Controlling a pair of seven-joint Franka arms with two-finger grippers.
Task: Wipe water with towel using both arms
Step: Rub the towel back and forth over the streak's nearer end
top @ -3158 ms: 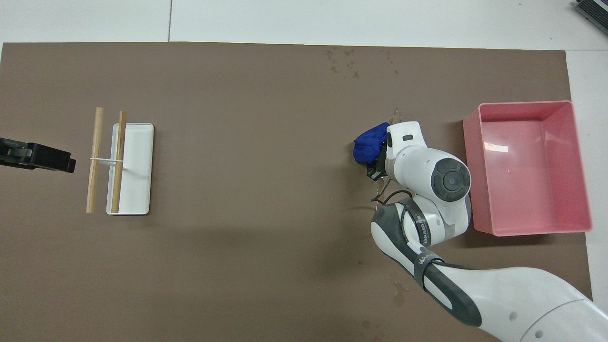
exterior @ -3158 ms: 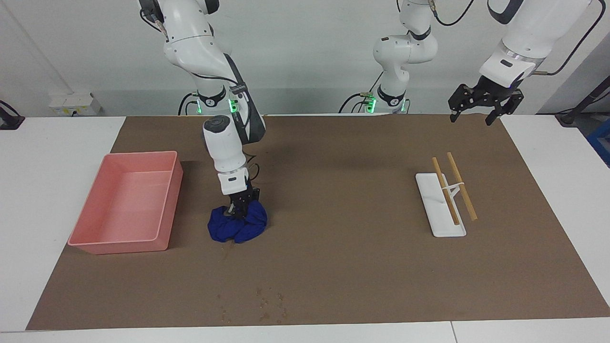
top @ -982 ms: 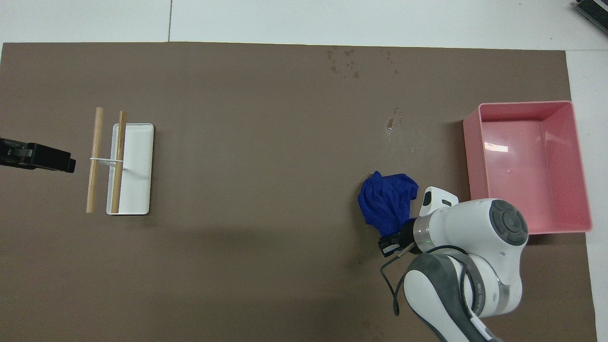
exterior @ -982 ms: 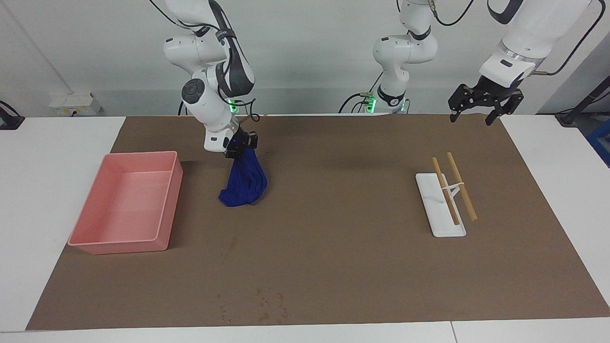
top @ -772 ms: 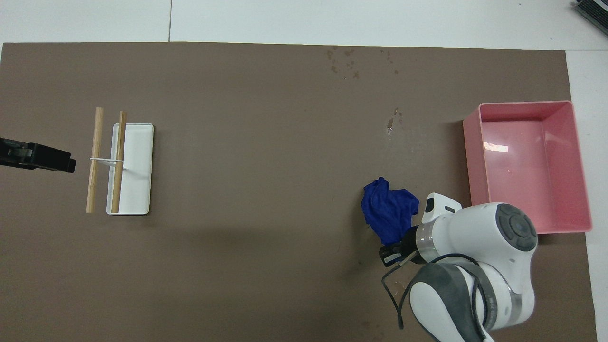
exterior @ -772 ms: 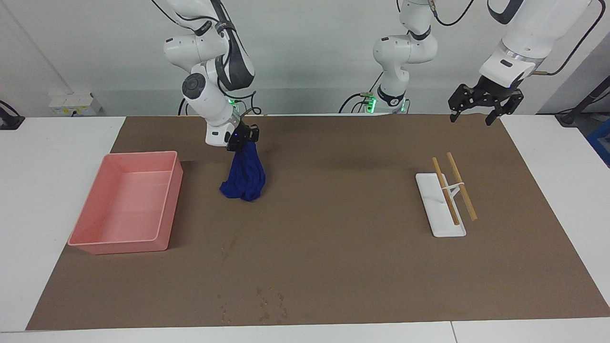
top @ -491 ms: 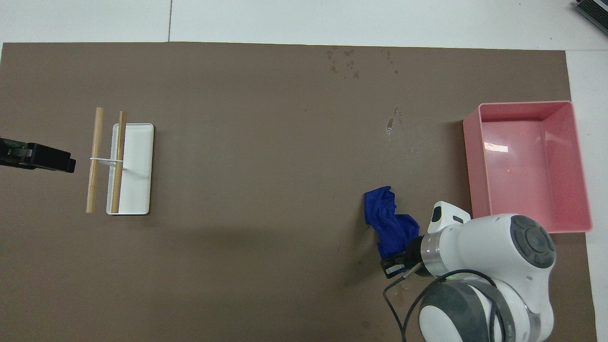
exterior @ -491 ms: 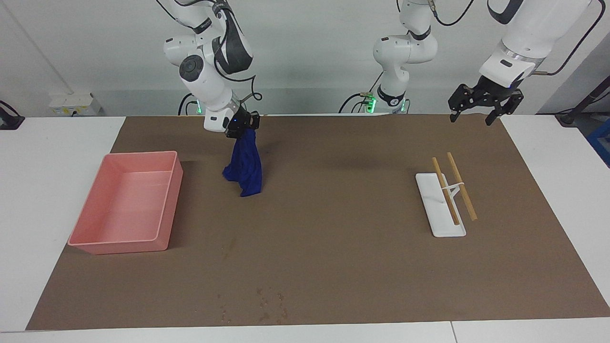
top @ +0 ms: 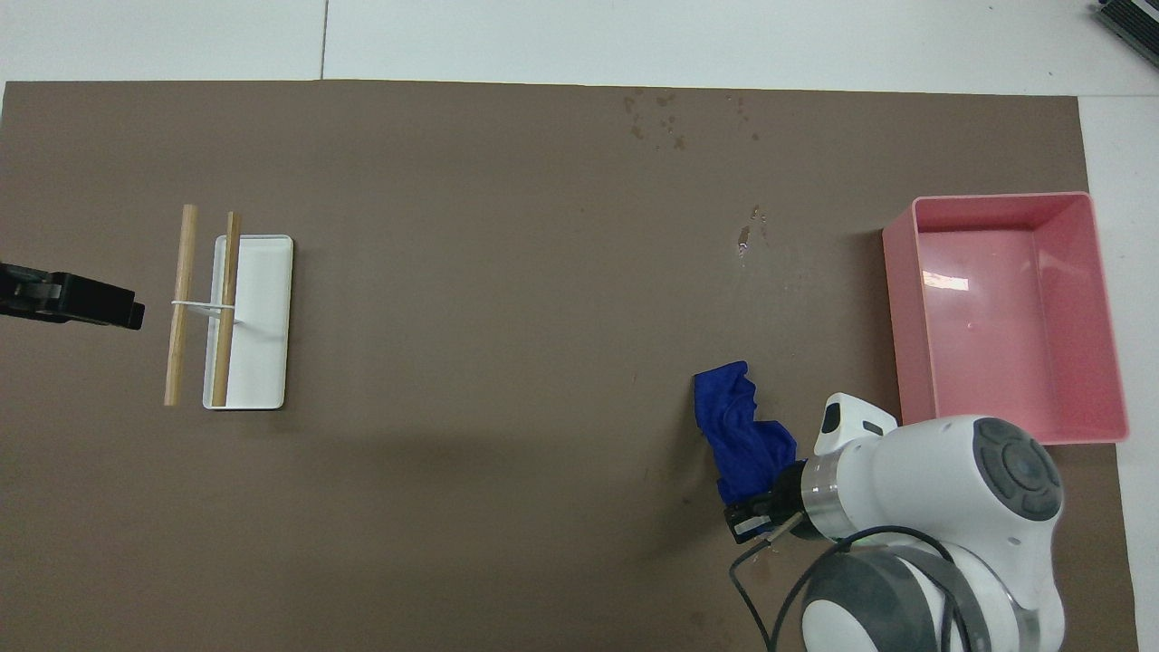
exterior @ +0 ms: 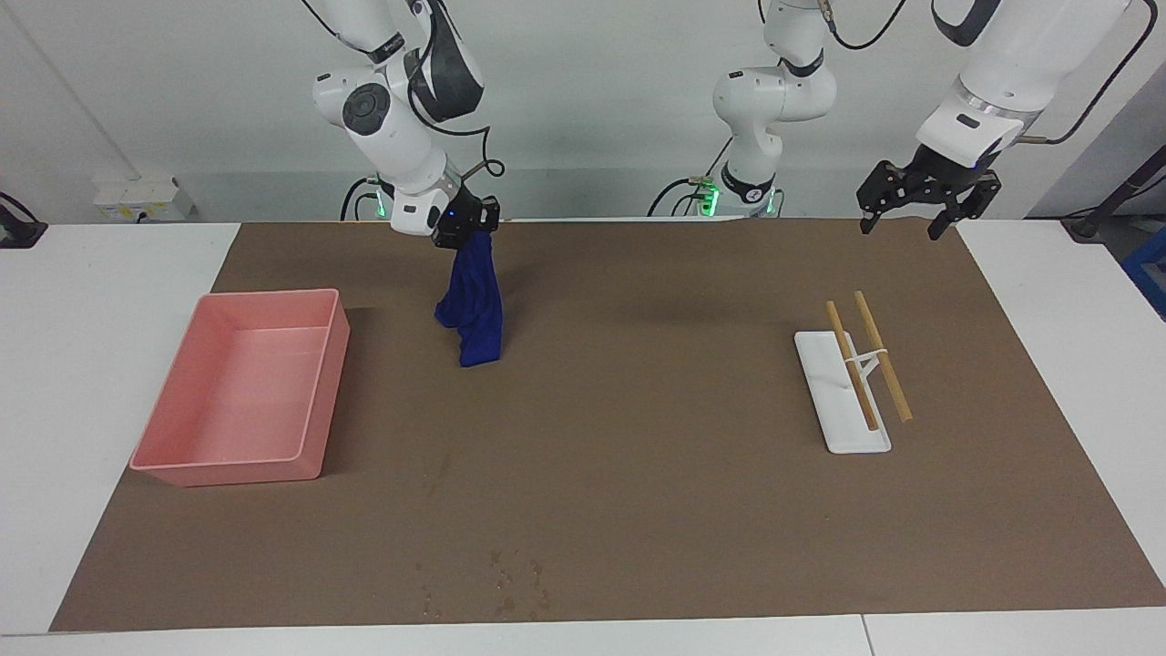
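At the right arm's end of the desk [exterior: 55,383] sits the pink tray [exterior: 321,383], unchanged from the earlier frames and with nothing in it. Beside it, over the brown mat [exterior: 638,510], the right pincer [exterior: 463,233] is clamped together on the top of the towel [exterior: 474,310]. About three seconds ago this pincer was pressed down into the towel, bunched on the mat near the tray; since then the arm has drawn up and back toward its base, and the blue cloth now hangs full length from the pincer, its lower end still trailing on the mat. In the overhead view the towel [top: 741,430] shows just off the arm's white wrist, nearer to the robots than where it was bunched. A small wet mark [top: 746,237] has come into sight at that earlier spot, and a scatter of water drops [exterior: 506,583] lies unchanged near the mat's edge farthest from the robots.

Toward the left arm's end, the white dish [exterior: 840,394] with two wooden sticks [exterior: 867,357] across it has not moved. The left pincer [exterior: 918,199] waits with its fingers apart above the mat's side, exactly as before.
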